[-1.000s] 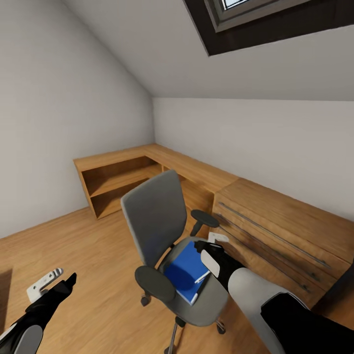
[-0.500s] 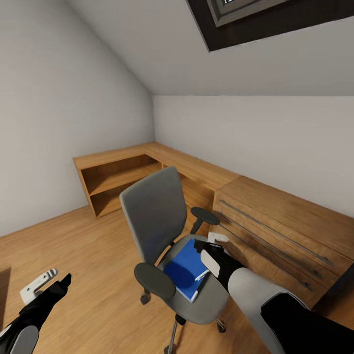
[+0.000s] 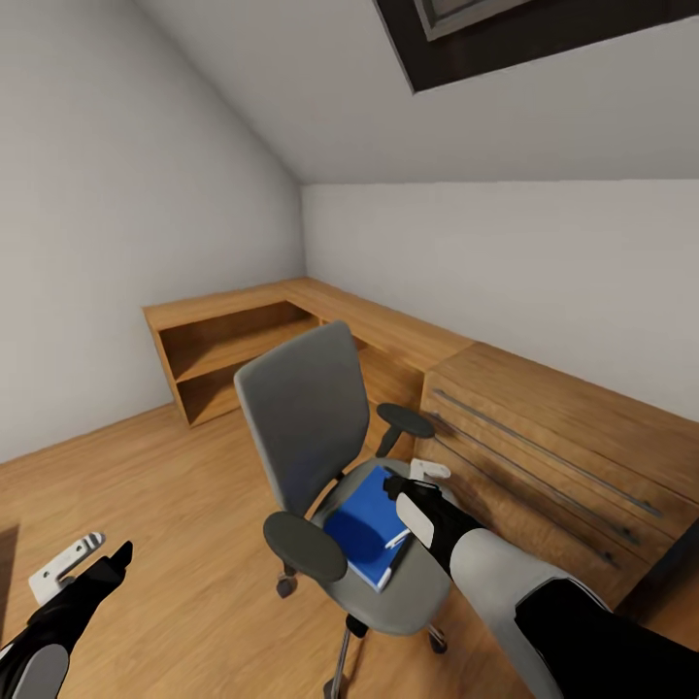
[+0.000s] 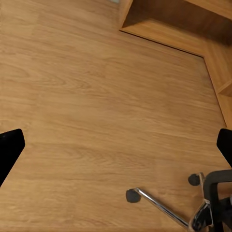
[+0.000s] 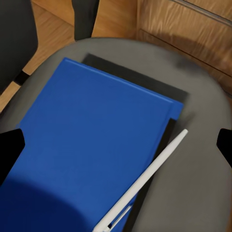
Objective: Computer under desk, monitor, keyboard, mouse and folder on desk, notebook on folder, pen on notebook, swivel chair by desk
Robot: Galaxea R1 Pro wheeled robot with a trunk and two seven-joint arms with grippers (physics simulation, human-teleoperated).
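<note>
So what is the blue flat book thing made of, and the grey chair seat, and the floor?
The bright blue flat folder looks like smooth matte card or plastic: even colour, crisp edges. The grey padded chair seat looks like soft matte fabric, rounded with no shine, though no weave shows. The oak plank floor looks like satin-finished wood, with grain lines and plank seams; being a render, it could be laminate.

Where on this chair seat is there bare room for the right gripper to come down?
Bare grey seat lies beyond the pen, toward the wooden drawer chest. Crowded: the blue folder covers most of the swivel chair seat, over a dark flat thing. The right gripper hangs over the folder.
</note>
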